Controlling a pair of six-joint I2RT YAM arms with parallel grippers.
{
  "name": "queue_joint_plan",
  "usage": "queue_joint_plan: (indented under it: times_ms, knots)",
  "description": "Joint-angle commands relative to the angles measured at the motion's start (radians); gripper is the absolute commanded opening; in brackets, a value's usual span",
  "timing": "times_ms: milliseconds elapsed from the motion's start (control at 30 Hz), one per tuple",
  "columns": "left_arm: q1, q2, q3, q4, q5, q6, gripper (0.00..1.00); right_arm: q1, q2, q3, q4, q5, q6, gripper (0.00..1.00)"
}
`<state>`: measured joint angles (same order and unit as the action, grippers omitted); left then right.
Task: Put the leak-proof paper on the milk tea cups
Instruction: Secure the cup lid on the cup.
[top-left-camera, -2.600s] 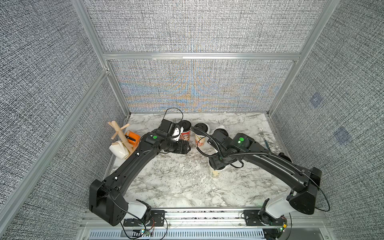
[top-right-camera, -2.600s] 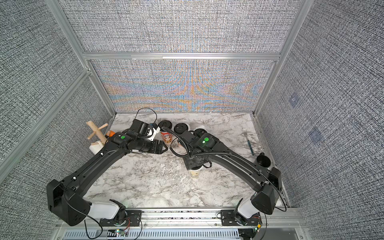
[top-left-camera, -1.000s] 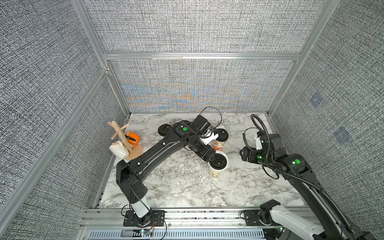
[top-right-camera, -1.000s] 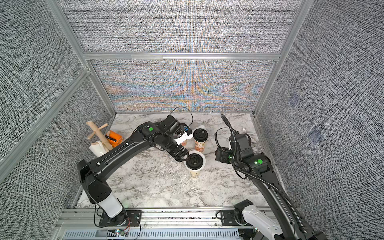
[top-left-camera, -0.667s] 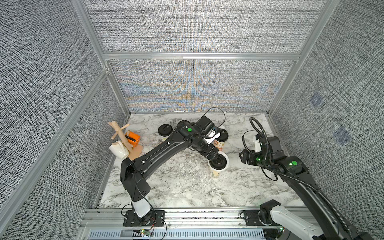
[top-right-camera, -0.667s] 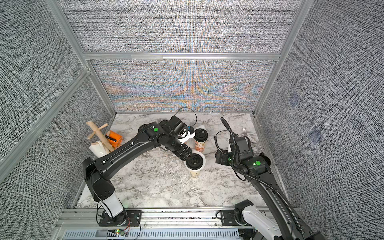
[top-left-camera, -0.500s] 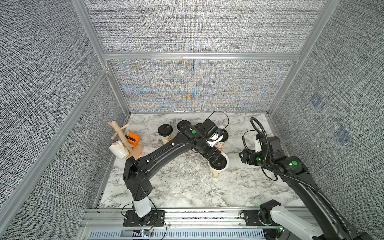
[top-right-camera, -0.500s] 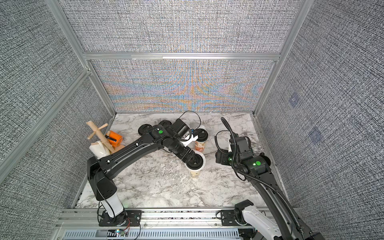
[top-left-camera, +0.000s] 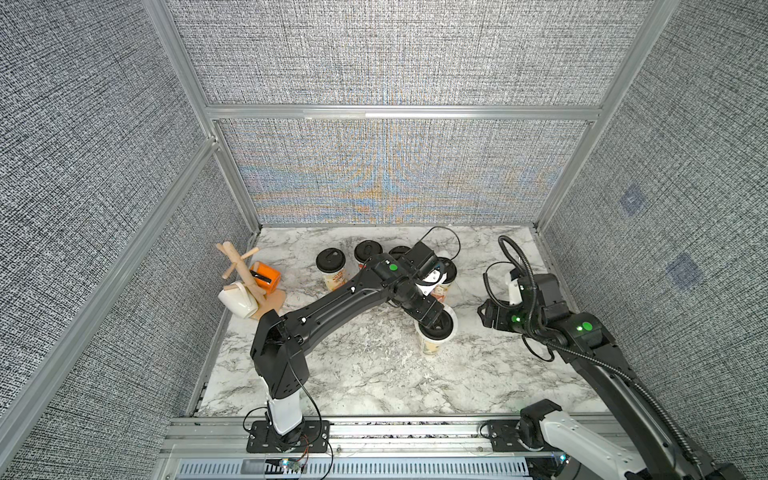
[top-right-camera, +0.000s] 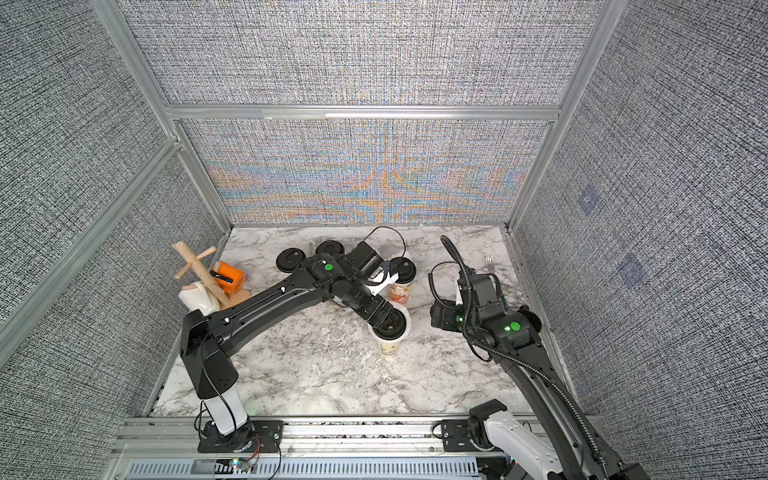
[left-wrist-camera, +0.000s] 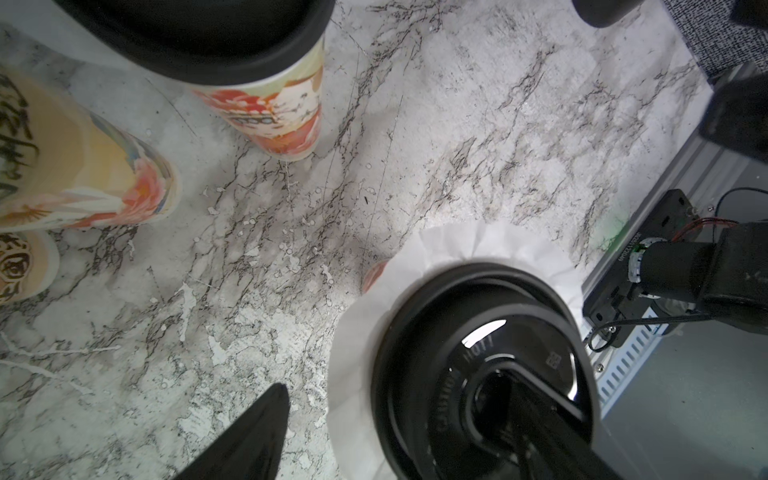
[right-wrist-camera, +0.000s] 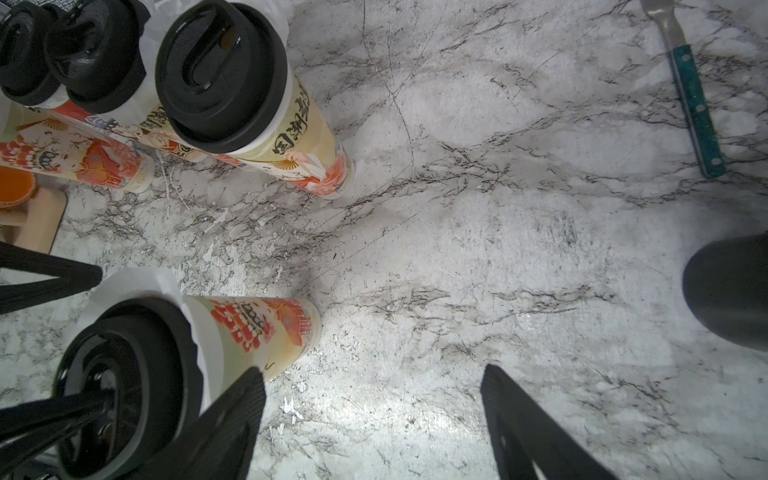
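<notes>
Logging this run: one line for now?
left claw: open, above front printed paper cup | crinkled white paper disc: under its black plastic lid | right claw: open, empty

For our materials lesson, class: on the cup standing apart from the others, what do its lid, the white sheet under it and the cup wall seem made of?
Lid: probably black plastic; glossy, with moulded lettering. White sheet: thin paper, matt, its edge crinkled into a frill. Cup wall: likely printed paper, smooth, faintly shiny.
</notes>
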<state>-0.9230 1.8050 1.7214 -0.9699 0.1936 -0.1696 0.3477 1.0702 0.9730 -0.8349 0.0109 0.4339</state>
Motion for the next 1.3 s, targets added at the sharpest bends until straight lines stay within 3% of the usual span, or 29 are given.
queue_joint_plan:
  times_ms: [0, 300, 800, 1267]
  knots:
    - [0.0, 0.01, -0.008, -0.004, -0.055, 0.001, 0.84, 0.0, 0.004, -0.001, 0.02, -0.01, -0.007, 0.83]
    - [-0.001, -0.005, -0.051, 0.005, -0.067, -0.004, 0.83, 0.023, 0.034, -0.002, 0.023, -0.057, -0.024, 0.76]
    - [0.0, -0.048, -0.162, 0.036, -0.066, -0.023, 0.82, 0.199, 0.182, 0.032, 0.117, -0.049, 0.04, 0.71]
    - [0.0, -0.076, -0.219, 0.054, -0.072, -0.034, 0.81, 0.238, 0.23, -0.011, 0.147, -0.052, 0.062, 0.69]
